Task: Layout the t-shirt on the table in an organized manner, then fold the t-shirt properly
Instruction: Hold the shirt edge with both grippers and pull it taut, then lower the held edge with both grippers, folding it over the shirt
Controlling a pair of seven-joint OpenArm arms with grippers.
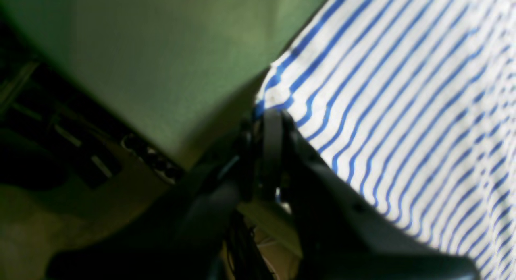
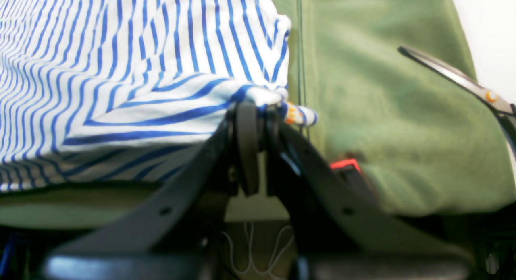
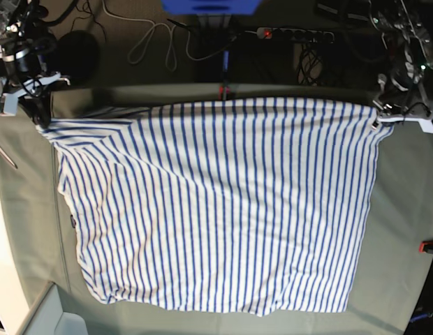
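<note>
Right gripper (image 3: 40, 120) at base view's left, clamped on the shirt's (image 3: 216, 202) far corner. Shirt spread mostly flat across the worktop (image 3: 405, 209), stripes running near-to-far, small wrinkles along near hem. Left gripper (image 3: 376, 118) at view's right, closed on the opposite far corner. Cloth is soft, light, limp; it'll sag and bunch if slack. Best held at corners or hem edges, pulled taut.

The t-shirt (image 3: 216, 209) lies spread across the table (image 3: 405, 209).
</note>
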